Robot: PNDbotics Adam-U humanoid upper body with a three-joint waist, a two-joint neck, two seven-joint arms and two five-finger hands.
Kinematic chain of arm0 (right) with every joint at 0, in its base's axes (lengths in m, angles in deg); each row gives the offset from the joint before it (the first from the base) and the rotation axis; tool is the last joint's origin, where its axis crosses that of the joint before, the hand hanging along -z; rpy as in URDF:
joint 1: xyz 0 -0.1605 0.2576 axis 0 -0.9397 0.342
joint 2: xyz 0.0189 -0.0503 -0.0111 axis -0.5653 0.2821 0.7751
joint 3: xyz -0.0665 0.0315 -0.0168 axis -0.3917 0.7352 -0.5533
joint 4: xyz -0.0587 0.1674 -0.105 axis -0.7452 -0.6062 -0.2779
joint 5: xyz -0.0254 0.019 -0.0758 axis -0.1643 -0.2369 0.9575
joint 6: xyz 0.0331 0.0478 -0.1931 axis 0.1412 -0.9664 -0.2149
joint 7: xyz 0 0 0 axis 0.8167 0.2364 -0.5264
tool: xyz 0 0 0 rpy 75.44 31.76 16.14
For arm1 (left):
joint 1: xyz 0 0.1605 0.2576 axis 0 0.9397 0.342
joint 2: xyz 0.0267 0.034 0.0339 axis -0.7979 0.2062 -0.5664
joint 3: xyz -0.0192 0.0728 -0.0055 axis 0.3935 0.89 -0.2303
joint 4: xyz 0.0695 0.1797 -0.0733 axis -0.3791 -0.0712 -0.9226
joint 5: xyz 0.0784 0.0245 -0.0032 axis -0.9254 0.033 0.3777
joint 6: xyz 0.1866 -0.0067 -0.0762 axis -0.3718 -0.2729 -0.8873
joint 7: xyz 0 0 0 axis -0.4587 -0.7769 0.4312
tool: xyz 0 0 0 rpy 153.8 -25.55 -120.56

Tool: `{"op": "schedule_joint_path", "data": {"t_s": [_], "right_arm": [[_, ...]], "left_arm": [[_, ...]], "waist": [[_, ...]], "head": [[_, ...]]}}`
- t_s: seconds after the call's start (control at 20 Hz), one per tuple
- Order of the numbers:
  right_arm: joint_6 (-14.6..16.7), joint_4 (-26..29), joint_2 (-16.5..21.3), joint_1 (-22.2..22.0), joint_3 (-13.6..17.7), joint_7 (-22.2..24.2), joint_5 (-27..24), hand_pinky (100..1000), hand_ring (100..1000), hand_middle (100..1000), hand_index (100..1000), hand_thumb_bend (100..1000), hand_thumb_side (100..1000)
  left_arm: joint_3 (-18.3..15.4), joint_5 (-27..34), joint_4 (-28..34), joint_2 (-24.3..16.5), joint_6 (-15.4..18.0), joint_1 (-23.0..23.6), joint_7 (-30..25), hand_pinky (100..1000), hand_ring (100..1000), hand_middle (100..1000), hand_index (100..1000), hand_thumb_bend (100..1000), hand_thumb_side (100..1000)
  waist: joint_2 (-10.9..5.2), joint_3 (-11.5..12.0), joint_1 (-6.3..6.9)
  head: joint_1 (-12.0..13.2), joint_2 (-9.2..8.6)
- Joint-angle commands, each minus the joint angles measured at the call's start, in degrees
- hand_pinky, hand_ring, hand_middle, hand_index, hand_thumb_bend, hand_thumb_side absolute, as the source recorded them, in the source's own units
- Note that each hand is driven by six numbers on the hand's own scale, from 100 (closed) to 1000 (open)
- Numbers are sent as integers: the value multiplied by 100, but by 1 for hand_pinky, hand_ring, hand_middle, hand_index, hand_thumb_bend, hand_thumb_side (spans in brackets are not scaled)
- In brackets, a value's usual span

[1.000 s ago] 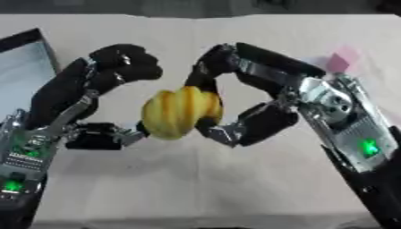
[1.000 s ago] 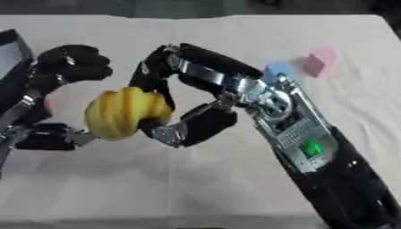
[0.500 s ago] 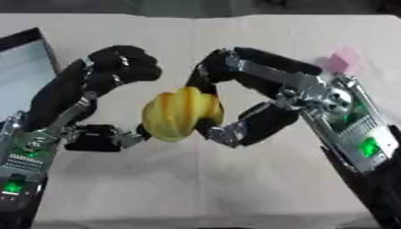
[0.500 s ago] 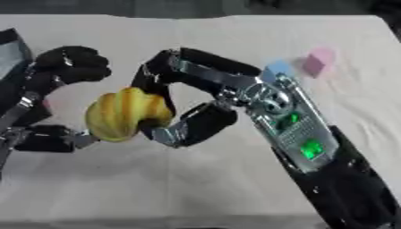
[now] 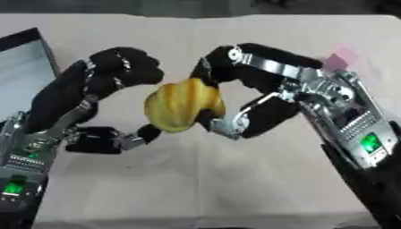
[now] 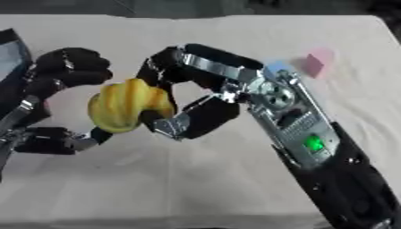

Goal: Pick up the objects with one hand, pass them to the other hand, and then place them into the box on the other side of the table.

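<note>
Yellow ribbed croissant held by the right hand, mid-frame

The right hand curls round the yellow croissant; the left hand, fingers curled, touches its other side. A box sits at upper left, a pink block at upper right.

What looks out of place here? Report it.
Nothing stands out. The yellow ribbed object is held by the right hand above the table, and a pink block sits far right.
</note>
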Motion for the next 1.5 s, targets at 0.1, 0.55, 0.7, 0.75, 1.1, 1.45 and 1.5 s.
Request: {"op": "schedule_joint_path", "data": {"t_s": [0.1, 0.55, 0.7, 0.75, 1.1, 1.45, 1.5], "right_arm": [[-29, 12, 8, 126, 46, -78, -61, 651, 352, 404, 424, 100, 100], [-58, -29, 13, 154, -59, 124, -146, 655, 354, 405, 425, 100, 100], [-66, -18, 8, 164, -91, 232, -197, 657, 354, 405, 424, 100, 100], [-67, -14, 6, 169, -100, 264, -212, 657, 354, 405, 424, 100, 100], [-75, 12, 24, 180, -155, 454, -294, 655, 354, 405, 424, 100, 100], [-177, -26, 26, 173, -160, 477, -397, 651, 354, 405, 425, 100, 100], [-209, -34, 26, 173, -159, 447, -404, 650, 354, 405, 425, 100, 100]], "left_arm": [[10, -17, 108, -71, 34, -64, 23, 843, 793, 717, 880, 360, 100], [35, 34, 67, -18, -1, -120, 61, 845, 792, 714, 877, 342, 100], [41, 27, 58, -4, -10, -141, 69, 843, 791, 713, 877, 339, 100], [43, 20, 53, -1, -12, -148, 71, 842, 790, 713, 877, 336, 100], [89, -16, 36, 17, 16, -175, 61, 839, 788, 709, 873, 318, 100], [176, 109, 109, -32, 141, -156, 10, 835, 789, 710, 873, 339, 100], [180, 128, 114, -35, 152, -151, 2, 835, 789, 711, 873, 340, 100]], "waist": [[-75, -7, 12], [-77, 5, -17], [-77, 9, -28], [-76, 10, -31], [-72, 12, -45], [-76, 13, -42], [-76, 15, -42]], "head": [[-29, -14], [-39, -14], [-37, -14], [-37, -14], [-46, -14], [-64, -14], [-69, -14]]}}
